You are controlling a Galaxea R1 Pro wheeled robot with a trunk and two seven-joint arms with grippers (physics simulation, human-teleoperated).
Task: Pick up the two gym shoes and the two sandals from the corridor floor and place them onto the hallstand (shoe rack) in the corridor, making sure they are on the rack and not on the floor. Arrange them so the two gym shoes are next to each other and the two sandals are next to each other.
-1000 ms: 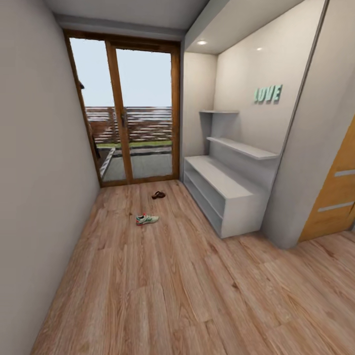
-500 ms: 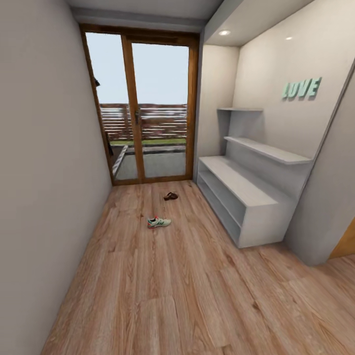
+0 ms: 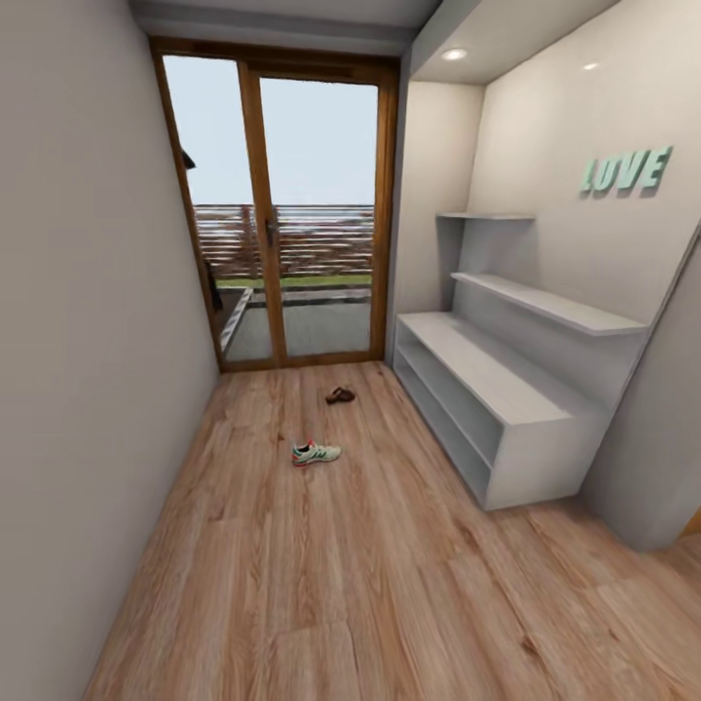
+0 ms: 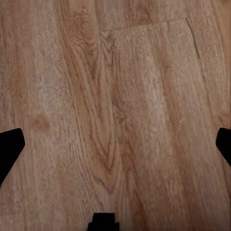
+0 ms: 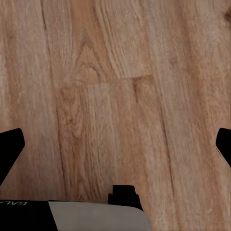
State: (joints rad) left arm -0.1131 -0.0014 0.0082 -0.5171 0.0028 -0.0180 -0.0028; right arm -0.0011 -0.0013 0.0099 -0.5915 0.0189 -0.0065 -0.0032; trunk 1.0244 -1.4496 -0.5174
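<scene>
Sneaker (image 3: 316, 453) | sandal (image 3: 340, 395) on floor (image 3: 370, 584) | rack (image 3: 487, 375) rt

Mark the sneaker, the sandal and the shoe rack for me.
sneaker (image 3: 316, 453), head view, on its upper.
sandal (image 3: 340, 395), head view, on its dark straps.
shoe rack (image 3: 487, 370), head view, on its bare flat top.

Head faces down corridor; both wrists close over corridor floor (image 4: 115, 96).

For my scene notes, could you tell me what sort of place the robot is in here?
Most likely a home entrance corridor: a low white shoe rack along one wall, a glazed wooden door to the outside, and a gym shoe on the plank floor.
</scene>
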